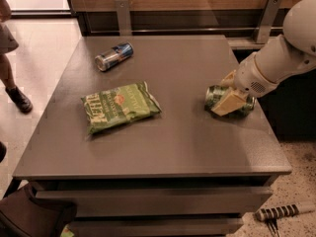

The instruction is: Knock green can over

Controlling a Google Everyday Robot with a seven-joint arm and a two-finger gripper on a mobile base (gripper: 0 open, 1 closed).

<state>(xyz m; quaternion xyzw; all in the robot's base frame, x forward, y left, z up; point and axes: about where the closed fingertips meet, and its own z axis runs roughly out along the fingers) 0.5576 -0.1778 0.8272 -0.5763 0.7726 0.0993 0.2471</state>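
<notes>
The green can (214, 96) lies on its side near the right edge of the grey table (187, 137), its silver top facing left. My gripper (224, 94) reaches in from the right on a white arm and sits right over the can. One beige finger (229, 101) lies across the can's front and the other shows behind it, and the gripper is opening around the can. The middle of the can is hidden by the front finger.
A flat green chip bag (120, 106) lies at the table's centre left. A blue-and-silver can (114, 56) lies on its side at the back left. A person's leg and shoe (15, 90) stand at the left. A striped tool (279, 213) lies on the floor at bottom right.
</notes>
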